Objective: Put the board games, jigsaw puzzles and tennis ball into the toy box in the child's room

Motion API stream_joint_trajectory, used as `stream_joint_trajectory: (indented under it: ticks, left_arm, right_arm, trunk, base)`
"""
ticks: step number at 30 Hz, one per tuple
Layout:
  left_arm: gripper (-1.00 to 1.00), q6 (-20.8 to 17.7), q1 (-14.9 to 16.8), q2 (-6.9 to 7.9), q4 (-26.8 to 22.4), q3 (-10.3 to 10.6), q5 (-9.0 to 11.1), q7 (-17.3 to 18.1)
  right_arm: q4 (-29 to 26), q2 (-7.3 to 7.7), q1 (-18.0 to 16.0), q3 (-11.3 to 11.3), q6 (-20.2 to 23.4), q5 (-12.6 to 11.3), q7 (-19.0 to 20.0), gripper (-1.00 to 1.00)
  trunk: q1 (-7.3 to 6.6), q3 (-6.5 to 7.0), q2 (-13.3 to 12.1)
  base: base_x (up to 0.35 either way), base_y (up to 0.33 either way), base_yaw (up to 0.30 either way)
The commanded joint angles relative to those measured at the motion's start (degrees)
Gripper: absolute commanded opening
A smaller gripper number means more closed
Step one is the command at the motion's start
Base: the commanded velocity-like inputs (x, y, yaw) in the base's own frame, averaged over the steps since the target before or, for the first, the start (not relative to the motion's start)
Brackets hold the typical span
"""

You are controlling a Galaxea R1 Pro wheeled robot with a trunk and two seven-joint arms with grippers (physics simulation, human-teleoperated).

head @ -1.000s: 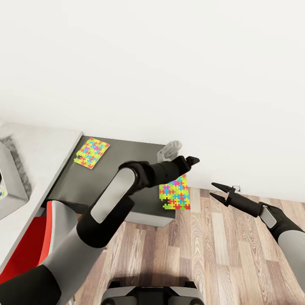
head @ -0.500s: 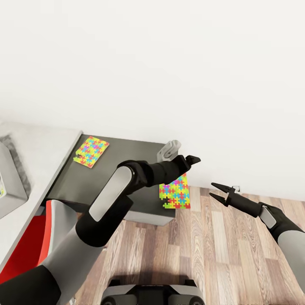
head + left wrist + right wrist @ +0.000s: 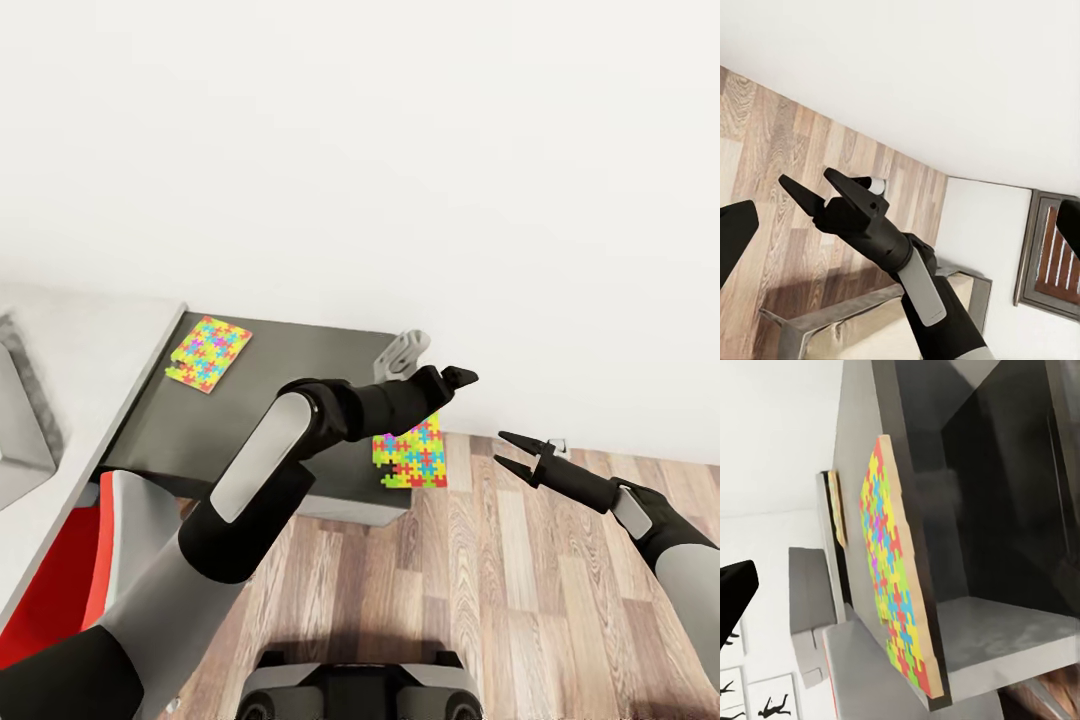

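Jigsaw puzzles: one (image 3: 208, 353) flat on dark desk (image 3: 290, 400); second (image 3: 411, 455) overhanging desk edge; right gripper (image 3: 512, 452) released, empty; left gripper (image 3: 455, 379) open, empty.

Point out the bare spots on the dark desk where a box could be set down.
The dark desk is bare across its middle, between the far puzzle box near the pale table and the near puzzle box at its front right corner. That corner is crowded: the left gripper hovers there beside a grey object.

White wall (image 3: 400, 150), wood-plank floor (image 3: 500, 600), low dark grey desk (image 3: 300, 370), red chair (image 3: 60, 570).
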State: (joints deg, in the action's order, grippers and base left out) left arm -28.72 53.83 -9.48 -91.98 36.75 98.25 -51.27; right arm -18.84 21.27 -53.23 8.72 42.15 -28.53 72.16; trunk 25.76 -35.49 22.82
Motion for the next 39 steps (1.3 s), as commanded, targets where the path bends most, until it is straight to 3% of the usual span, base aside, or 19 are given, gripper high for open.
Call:
stream_joint_trajectory:
  ticks: [1,39]
  left_arm:
    - [1.0,-0.13,0.05,-0.02,-0.04,-0.02,0.35,-0.26]
    - [1.0,-0.19,0.05,-0.01,-0.04,0.18,0.5,0.43]
  right_arm:
    - [0.03,0.0,-0.05,0.07,0.41,-0.12,0.08,1.0]
    - [0.03,0.0,-0.06,0.07,0.43,-0.12,0.05,1.0]
  trunk:
    - [0.03,-0.17,0.1]
    - [0.03,-3.35,0.1]
  base:
    - [0.0,0.0,-0.063]
    - [0.0,0.0,-0.062]
